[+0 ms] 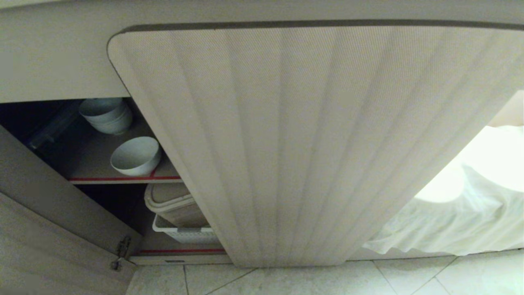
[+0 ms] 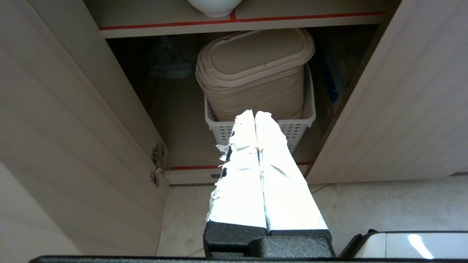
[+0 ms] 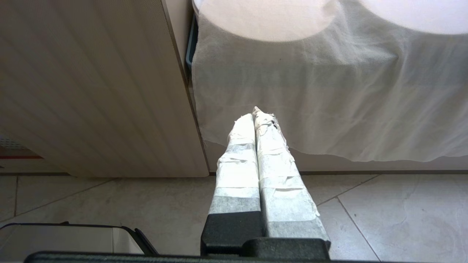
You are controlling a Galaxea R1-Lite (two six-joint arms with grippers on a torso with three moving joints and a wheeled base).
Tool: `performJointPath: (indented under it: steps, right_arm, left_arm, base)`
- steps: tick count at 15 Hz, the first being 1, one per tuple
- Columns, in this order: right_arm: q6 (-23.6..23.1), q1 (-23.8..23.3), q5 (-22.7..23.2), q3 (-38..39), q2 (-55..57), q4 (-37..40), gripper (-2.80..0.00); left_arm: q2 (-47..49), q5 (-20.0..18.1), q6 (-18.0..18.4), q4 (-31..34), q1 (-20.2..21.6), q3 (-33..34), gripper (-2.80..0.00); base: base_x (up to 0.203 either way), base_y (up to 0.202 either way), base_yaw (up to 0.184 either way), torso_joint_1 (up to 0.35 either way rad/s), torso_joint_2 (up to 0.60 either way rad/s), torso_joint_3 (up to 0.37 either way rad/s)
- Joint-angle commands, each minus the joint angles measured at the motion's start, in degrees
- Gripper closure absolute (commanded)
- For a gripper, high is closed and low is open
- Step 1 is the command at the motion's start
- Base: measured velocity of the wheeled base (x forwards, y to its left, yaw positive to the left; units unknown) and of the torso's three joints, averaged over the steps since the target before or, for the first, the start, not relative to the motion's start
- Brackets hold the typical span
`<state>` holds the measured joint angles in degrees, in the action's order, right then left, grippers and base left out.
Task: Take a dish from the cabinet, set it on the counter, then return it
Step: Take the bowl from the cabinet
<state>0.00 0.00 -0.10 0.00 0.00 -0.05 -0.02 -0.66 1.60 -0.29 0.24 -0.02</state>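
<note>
The dish (image 1: 136,155), a plain white bowl, stands alone near the front of the cabinet's upper shelf (image 1: 123,178), which has a red strip along its edge; its foot (image 2: 215,7) shows in the left wrist view. The cabinet's fluted doors (image 1: 311,139) stand ajar. My left gripper (image 2: 255,112) is shut with nothing in it, low before the opening, below the dish. My right gripper (image 3: 255,114) is shut and empty too, in front of a draped white cloth (image 3: 329,95). The counter is out of view.
A stack of white bowls (image 1: 107,114) sits further back on the same shelf. On the lower shelf a white perforated basket (image 2: 298,129) holds stacked beige lidded containers (image 2: 256,69). The left door (image 2: 62,128) carries a steel hinge (image 2: 158,164). Tiled floor (image 3: 109,204) lies below.
</note>
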Motion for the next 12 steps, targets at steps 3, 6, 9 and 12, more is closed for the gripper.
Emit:
performJointPath:
  steps: [3, 6, 9, 12]
  right_arm:
    - [0.0, 0.0, 0.01, 0.0, 0.0, -0.04, 0.0]
    - [0.04, 0.0, 0.01, 0.0, 0.0, 0.01, 0.0]
    - [0.06, 0.0, 0.01, 0.0, 0.0, -0.04, 0.0]
    - [0.07, 0.0, 0.01, 0.0, 0.0, -0.04, 0.0]
  left_arm:
    - [0.02, -0.22, 1.05, -0.06, 0.02, -0.06, 0.0]
    - [0.89, -0.68, 1.12, 1.34, 0.02, -2.3, 0.0]
    - [3.63, -2.33, 0.96, 11.52, 0.02, -9.77, 0.0]
    - [6.89, -2.62, 0.63, 13.98, 0.11, -11.11, 0.0]
  base:
    - [0.0, 0.0, 0.0, 0.0, 0.0, 0.0]
    - [0.0, 0.0, 0.0, 0.0, 0.0, 0.0]
    - [0.0, 0.0, 0.0, 0.0, 0.0, 0.0]
    - [0.0, 0.0, 0.0, 0.0, 0.0, 0.0]
